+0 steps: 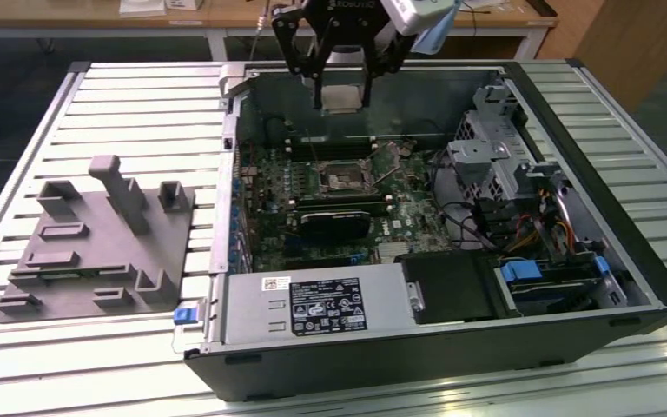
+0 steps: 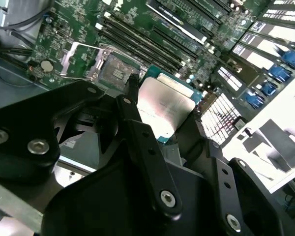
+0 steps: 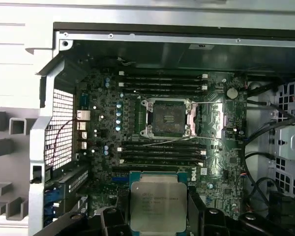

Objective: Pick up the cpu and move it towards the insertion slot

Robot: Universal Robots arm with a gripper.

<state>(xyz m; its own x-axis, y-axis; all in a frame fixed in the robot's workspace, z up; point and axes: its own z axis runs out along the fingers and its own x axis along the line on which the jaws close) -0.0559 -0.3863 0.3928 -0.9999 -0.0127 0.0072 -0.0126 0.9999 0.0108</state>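
Observation:
My gripper [image 1: 343, 102] is shut on the cpu [image 1: 343, 97], a small silvery square chip, and holds it in the air over the inside of the open computer case. The insertion slot [image 1: 342, 180], a square socket with a metal frame and a dark centre, lies on the green motherboard below the chip and nearer the camera. In both wrist views the cpu [image 3: 158, 204] [image 2: 164, 108] sits between the black fingers [image 2: 137, 128], and the open socket [image 3: 168, 118] [image 2: 115, 73] with its raised latch frame is a short way off.
The black case [image 1: 611, 287] lies open on a slatted metal table [image 1: 136, 113]. A grey moulded block with upright posts [image 1: 90, 252] stands at the exterior view's left. Memory strips [image 3: 162, 81] flank the socket. Drive cages and cables [image 1: 507, 174] fill the case's right side.

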